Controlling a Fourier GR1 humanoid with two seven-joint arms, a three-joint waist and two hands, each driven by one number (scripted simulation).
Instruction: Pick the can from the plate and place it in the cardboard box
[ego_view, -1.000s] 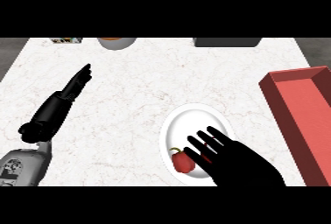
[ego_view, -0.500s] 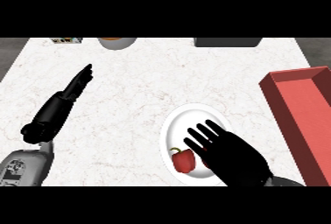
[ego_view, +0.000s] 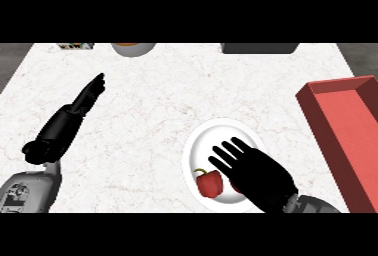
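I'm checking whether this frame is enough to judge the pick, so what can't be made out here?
- Head view: the right hand, fingers straight, covers part of the plate. A red object shows beside it; whether it is the can is unclear.
- The red box is cut off by the right edge.
- A bowl-like object and a dark object are cut by the top band.
- The left hand rests open.

My hands (ego_view: 255, 172) black, forearms grey. Plate (ego_view: 203, 145) white, red pepper (ego_view: 210, 184) on it. Box (ego_view: 343, 125) red. Counter (ego_view: 184, 85) white with faint brownish marbling.
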